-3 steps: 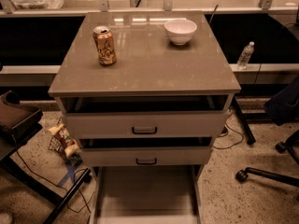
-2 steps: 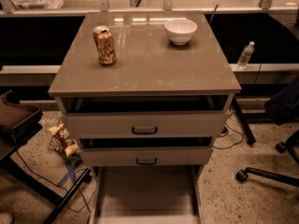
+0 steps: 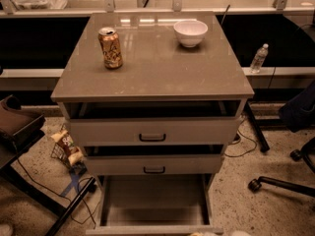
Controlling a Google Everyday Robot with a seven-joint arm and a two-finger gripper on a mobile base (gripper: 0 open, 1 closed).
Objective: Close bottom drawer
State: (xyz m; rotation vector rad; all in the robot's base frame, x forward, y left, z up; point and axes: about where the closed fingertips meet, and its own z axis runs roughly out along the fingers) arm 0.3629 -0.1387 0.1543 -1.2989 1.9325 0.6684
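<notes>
Three drawers sit ajar. The bottom drawer is out furthest, its front panel at the lower frame edge, so we judge a straight push there closes it. The claw is probably the pale bits just beyond that panel; we cannot tell if it's wide or narrow. The drink can and white bowl sit on the worktop, out of the way.

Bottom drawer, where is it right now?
The bottom drawer sticks out open, low in the middle of the camera view, under the middle drawer; the hand seems to peek in by its front edge.

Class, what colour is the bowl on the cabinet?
White bowl, camera view; gripper out of view.
</notes>
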